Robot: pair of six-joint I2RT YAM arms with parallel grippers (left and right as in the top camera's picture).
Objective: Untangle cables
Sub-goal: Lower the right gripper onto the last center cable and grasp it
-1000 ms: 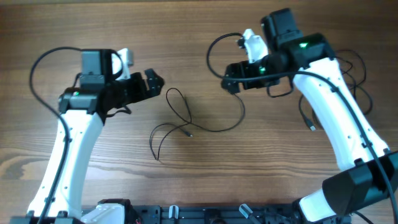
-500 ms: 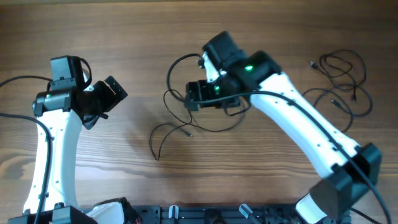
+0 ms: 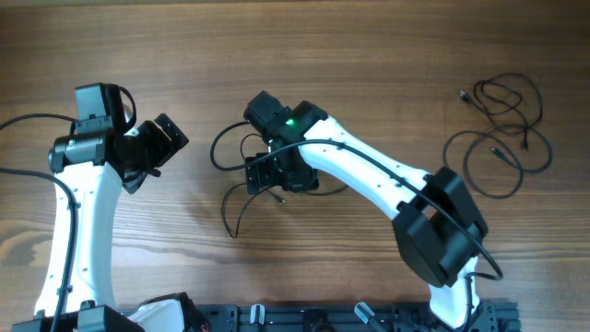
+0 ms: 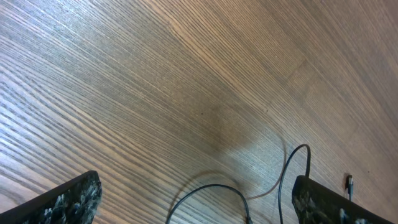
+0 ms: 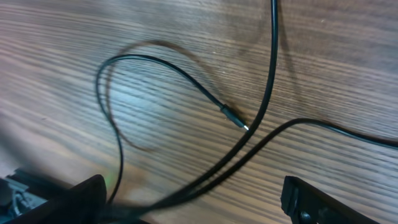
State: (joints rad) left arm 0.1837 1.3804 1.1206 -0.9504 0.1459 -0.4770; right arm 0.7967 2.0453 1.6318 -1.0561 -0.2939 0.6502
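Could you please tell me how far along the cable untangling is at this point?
Done: some cables lie apart at the far right, though their loops overlap. In hand: the right gripper hangs open over the central cable, gripping nothing; the left gripper sits open and empty. Left: strands there cross and need spreading out.

Left arm [image 3: 78, 221] and right arm [image 3: 369, 171] have glossy white links, black joint housings and trailing black wires [image 3: 18, 171], with black left end effector [image 3: 166, 149] and right end effector [image 3: 261, 175], and a green light [image 3: 289, 120] on the right arm.
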